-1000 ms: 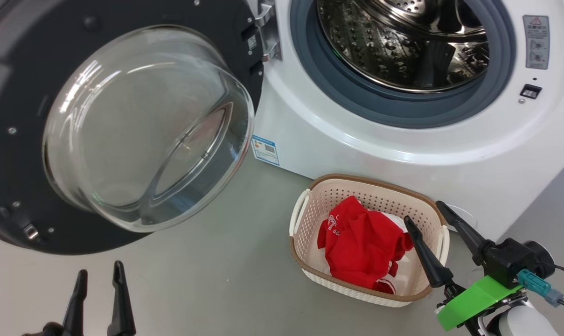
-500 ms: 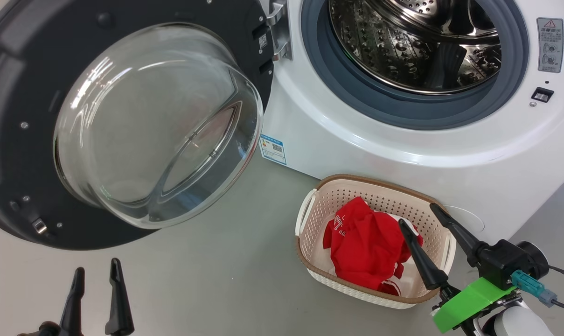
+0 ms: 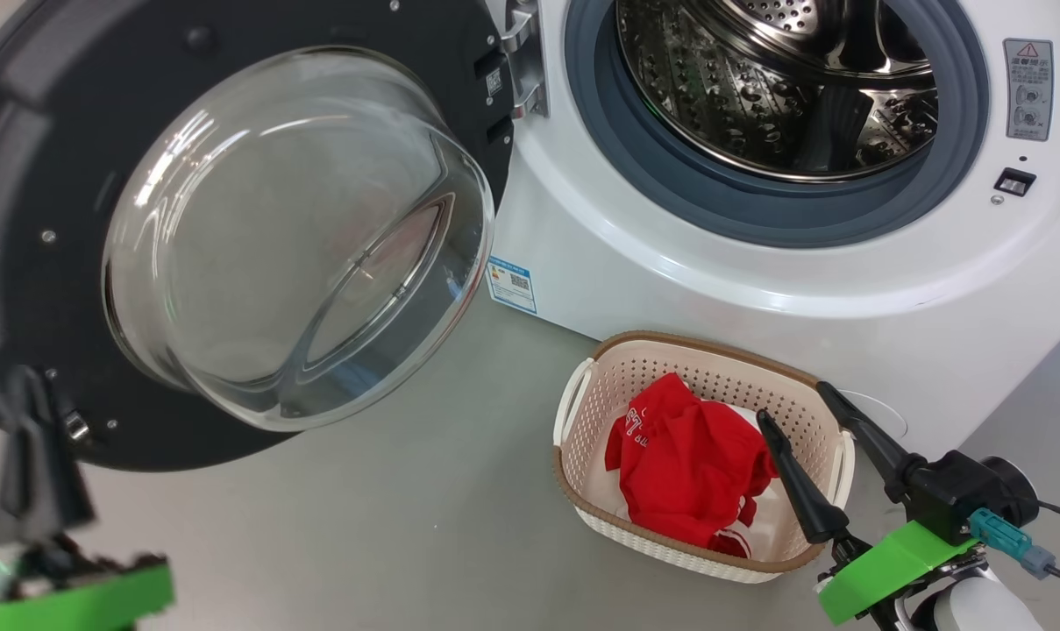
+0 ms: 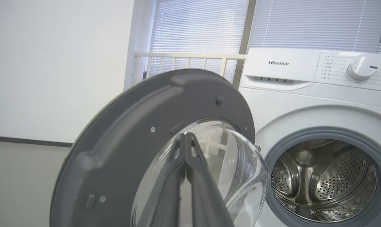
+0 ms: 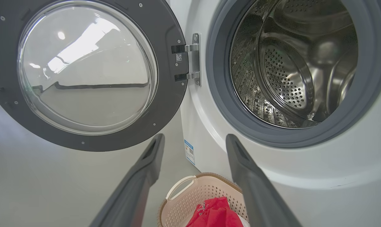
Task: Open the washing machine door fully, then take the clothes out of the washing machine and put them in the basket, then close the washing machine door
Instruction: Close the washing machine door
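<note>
Left wrist view, centre: left gripper (image 4: 185, 138), pinched together and empty, faces the washing machine door (image 4: 130, 132); likely set to push it closed. Head view, lower right: right gripper (image 3: 793, 401) gapes empty by the clothes (image 3: 687, 464).

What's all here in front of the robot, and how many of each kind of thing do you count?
Washing machine: 1
Round door: 1
Basket: 1
Heap of red clothes: 1 (single pieces cannot be told apart)
Grippers: 2, the left gripper and the right gripper
Total: 6
</note>
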Tool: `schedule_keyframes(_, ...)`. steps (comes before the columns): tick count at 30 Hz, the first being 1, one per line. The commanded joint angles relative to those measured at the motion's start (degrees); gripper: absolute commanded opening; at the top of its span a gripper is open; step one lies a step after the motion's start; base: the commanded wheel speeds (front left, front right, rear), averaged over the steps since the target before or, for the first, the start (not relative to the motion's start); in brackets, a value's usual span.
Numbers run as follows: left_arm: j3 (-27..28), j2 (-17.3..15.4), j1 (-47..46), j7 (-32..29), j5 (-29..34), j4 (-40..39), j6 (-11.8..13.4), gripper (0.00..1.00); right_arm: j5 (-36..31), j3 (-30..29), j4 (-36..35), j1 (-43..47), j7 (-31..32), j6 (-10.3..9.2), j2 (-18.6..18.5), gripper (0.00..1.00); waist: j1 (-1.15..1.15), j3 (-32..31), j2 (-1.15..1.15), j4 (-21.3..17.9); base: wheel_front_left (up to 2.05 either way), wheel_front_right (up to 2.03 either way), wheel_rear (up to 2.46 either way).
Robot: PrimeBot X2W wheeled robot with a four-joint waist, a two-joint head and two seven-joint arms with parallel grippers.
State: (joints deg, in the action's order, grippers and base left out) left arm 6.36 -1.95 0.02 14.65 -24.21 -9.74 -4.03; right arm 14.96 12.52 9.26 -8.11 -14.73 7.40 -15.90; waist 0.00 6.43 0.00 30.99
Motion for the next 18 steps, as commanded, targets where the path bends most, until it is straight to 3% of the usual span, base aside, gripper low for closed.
schedule_keyframes(1,3.70,-1.61,-3.95,0.35,1.11,-3.11,-0.98,0.00,1.13,1.15,-1.43,0.02,-0.27,0.09,0.00,1.00,0.00,0.01,0.00,0.00,0.00,0.00,0.00)
schedule_keyframes(5,7.62,-5.76,-10.36,0.35,0.08,-4.28,-2.25,0.00,1.10,1.49,-1.25,-0.06,-0.27,0.09,0.02,1.00,0.00,0.22,0.00,-0.01,0.00,0.00,0.00)
schedule_keyframes(9,11.12,-12.04,-18.77,-0.51,-5.24,-0.45,-2.90,0.00,1.14,1.70,-1.16,-0.36,-0.27,0.09,0.02,1.00,0.00,0.43,0.00,-0.02,0.00,0.00,0.00)
schedule_keyframes(14,13.48,-20.25,-29.06,-5.09,-10.53,9.13,-3.18,0.00,1.17,1.94,-1.06,-0.59,-0.27,0.09,0.04,1.00,0.00,0.63,0.00,-0.05,0.00,0.00,0.00)
schedule_keyframes(18,14.68,-24.43,-37.58,-10.72,-17.02,20.53,-3.27,0.00,1.12,2.18,-0.93,-0.83,-0.27,0.09,-0.07,1.00,0.00,0.88,0.00,-0.05,0.00,0.00,0.00)
